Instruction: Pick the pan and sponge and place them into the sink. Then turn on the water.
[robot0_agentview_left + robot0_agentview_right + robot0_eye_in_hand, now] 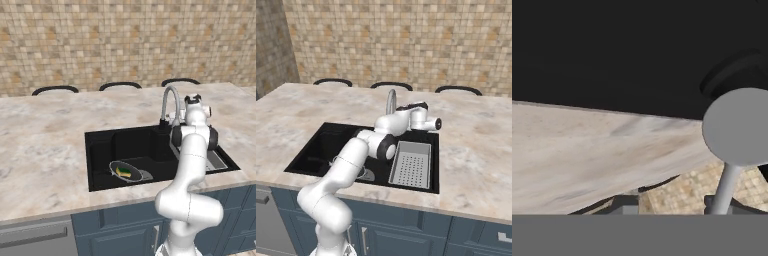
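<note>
While the pan (127, 171) lies on the floor of the sink (100, 150), toward its front, the sponge (123, 172) sits inside it, green and yellow against the black. Beside them in the basin's right part rests the grey drainer tray (412, 164). Up at the sink's back edge stands the curved silver faucet (170, 102), and the arm's hand is right there next to it, the gripper (432, 123) hard by the spout. Its fingers are parted. All around spreads the marble table (40, 145), with a tiled wall (125, 40) behind.
</note>
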### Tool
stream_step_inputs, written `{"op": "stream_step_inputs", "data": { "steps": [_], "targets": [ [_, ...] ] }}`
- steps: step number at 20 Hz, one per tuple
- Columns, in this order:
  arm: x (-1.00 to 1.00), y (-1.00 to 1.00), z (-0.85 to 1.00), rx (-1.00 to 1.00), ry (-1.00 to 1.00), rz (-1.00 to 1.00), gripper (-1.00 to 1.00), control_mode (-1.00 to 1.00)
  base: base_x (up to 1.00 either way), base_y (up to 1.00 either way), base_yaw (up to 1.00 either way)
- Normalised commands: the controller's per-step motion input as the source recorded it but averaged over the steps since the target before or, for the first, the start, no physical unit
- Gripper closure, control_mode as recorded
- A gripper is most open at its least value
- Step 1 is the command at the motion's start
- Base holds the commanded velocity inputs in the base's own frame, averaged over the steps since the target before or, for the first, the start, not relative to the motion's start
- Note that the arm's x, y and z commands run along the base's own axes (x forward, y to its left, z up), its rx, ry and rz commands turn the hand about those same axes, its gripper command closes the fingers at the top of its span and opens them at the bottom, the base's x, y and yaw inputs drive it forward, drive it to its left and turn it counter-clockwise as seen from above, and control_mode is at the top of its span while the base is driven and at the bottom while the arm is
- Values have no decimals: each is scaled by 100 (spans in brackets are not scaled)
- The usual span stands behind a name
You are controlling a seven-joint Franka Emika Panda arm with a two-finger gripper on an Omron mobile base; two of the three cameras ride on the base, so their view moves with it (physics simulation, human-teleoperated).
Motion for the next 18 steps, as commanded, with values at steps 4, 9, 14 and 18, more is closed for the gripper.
{"op": "stream_step_inputs", "data": {
  "steps": [4,9,14,18],
  "targets": [
    [0,-46,-9,0,0,-10,100,-100,0,0,0],
    [0,-44,-11,0,0,-11,100,-100,0,0,0],
    [0,-45,-14,0,0,-11,100,-100,0,0,0],
    [0,-51,-19,-1,0,-7,100,-100,0,0,0]
  ]
}}
